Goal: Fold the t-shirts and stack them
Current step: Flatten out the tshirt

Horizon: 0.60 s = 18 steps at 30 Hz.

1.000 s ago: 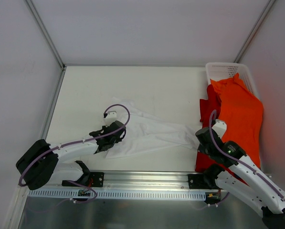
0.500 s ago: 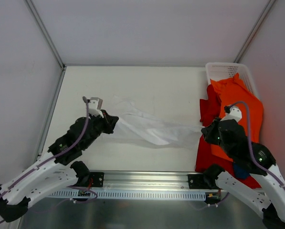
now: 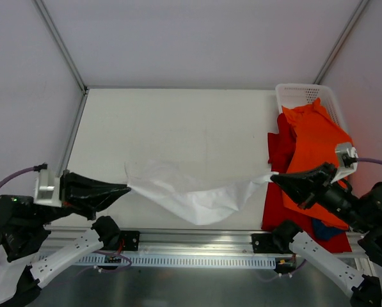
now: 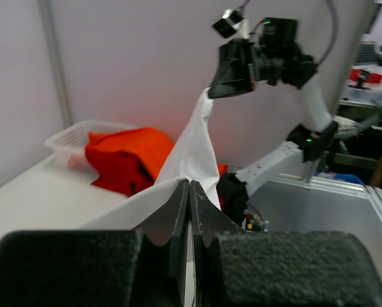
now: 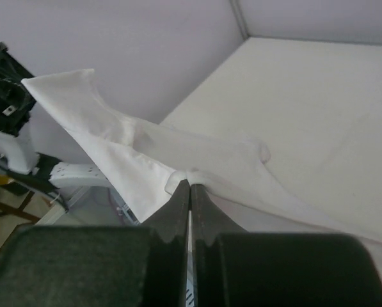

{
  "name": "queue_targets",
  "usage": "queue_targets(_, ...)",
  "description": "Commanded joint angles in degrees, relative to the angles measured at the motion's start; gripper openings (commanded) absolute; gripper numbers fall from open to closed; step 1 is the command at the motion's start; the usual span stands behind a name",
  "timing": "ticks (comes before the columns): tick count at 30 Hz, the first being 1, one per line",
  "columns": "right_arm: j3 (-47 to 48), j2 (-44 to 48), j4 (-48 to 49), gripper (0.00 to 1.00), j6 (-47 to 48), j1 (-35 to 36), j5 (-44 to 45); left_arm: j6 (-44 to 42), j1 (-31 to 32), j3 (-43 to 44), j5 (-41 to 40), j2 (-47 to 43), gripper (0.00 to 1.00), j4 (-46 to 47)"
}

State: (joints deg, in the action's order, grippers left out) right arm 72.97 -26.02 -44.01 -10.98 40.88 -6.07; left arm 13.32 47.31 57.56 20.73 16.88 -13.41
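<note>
The white t-shirt (image 3: 194, 192) hangs stretched in the air between my two grippers, sagging in the middle above the table's front part. My left gripper (image 3: 125, 187) is shut on its left end; the left wrist view shows the cloth (image 4: 194, 150) pinched at the fingertips (image 4: 189, 185). My right gripper (image 3: 274, 178) is shut on its right end, and the right wrist view shows the cloth (image 5: 146, 153) running away from the tips (image 5: 190, 184). The orange t-shirt (image 3: 318, 150) lies over the red t-shirt (image 3: 280, 150) at the right, partly spilling from the basket.
A white mesh basket (image 3: 302, 96) stands at the table's far right corner. The white table (image 3: 178, 121) has metal frame rails along its left and right sides. The arms' base rail (image 3: 191, 246) runs along the near edge.
Both grippers have lifted and pulled apart, the left toward the near left and the right toward the far side. The white t-shirt has come off the table and now hangs stretched between them.
</note>
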Motion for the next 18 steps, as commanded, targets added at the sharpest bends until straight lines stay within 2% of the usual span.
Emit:
queue_targets(1,1.9,4.4,10.9,0.0,2.6,-0.2,-13.5,-3.0,0.4,5.8,18.3,-2.9,0.0,2.9)
queue_targets(4,2.1,9.7,15.5,0.0,3.9,-2.2,-17.2,-3.6,-0.9,11.1,22.3,-5.1,0.0,3.0)
queue_targets(7,3.8,12.0,16.1,0.0,6.0,-6.2,-18.1,-4.1,-2.8,14.6,25.0,-6.4,0.0,3.0)
queue_targets(10,4.8,14.2,18.7,0.0,6.9,-10.7,-21.3,-1.9,-7.1,18.9,30.1,-6.1,0.0,3.3)
queue_targets(14,5.0,15.8,25.9,0.01,3.7,-17.1,-30.1,3.1,-17.0,24.9,38.1,-4.4,0.0,6.8)
queue_targets(15,5.3,16.3,26.9,0.0,3.5,-19.6,-30.8,3.5,-20.7,25.9,39.4,-4.1,0.0,7.7)
queue_targets(18,4.7,16.8,28.3,0.0,5.3,-23.8,-28.9,1.8,-23.7,26.8,40.4,-2.2,0.0,7.6)
